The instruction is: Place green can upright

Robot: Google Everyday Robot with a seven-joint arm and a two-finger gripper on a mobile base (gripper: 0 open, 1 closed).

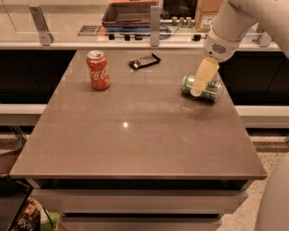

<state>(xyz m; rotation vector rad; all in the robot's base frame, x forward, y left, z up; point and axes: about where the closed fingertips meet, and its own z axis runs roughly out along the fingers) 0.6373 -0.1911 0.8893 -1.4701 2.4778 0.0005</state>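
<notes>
Camera view: gripper (pixel 197 92) at lying green can (pixel 212 90) on brown table (pixel 135 140), grip unclear.

The desk (pixel 135 149) has a smooth grey-brown top, and a small spot of lamp light (pixel 125 124) shines near its middle. Behind the far edge runs a pale counter (pixel 67 45) with metal posts (pixel 155 20) which hold a glass panel. On this counter stand a dark tray (pixel 131 13) and, toward the far right corner, a cardboard box (pixel 205 11). Beside the left and right edges the cabinet fronts (pixel 27 76) are dark. Under the near edge are pale drawer fronts (pixel 135 200). By the near right corner the floor (pixel 246 216) is speckled. The gripper (pixel 197 91) hangs close to the right edge.
</notes>
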